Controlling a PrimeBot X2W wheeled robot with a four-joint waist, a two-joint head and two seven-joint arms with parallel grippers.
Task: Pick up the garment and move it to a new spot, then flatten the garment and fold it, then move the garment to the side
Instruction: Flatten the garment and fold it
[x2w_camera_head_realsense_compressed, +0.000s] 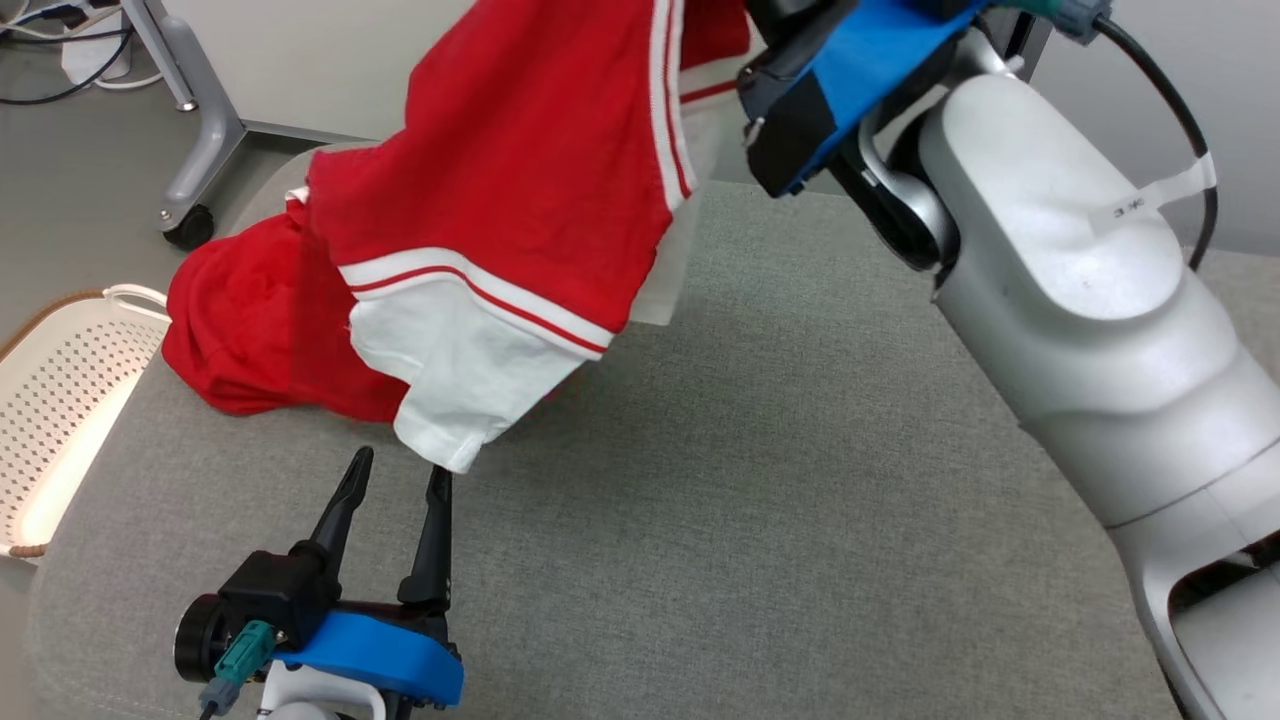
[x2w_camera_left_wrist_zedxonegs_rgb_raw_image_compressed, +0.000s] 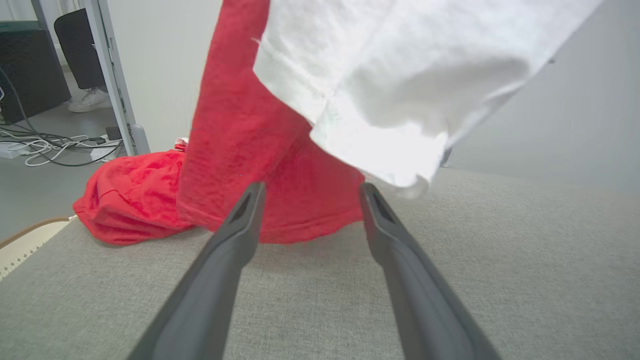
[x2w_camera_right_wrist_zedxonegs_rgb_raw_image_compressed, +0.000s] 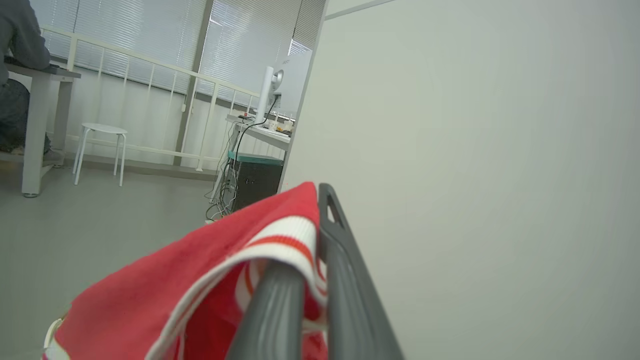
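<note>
The garment is a red shirt with white sleeves and red-and-white striped trim. It hangs from the top of the head view, and its lower red part lies bunched on the grey padded table at the left. In the right wrist view my right gripper is shut on the garment at a striped edge, held high. My left gripper stands open just below the hanging white sleeve. The left wrist view has that sleeve above the open left gripper, apart from both fingers, with red cloth behind.
A white perforated basket sits beside the table's left edge. A grey frame leg with a caster and cables are on the floor beyond. My pale right forearm crosses the table's right side. A seated person is far off.
</note>
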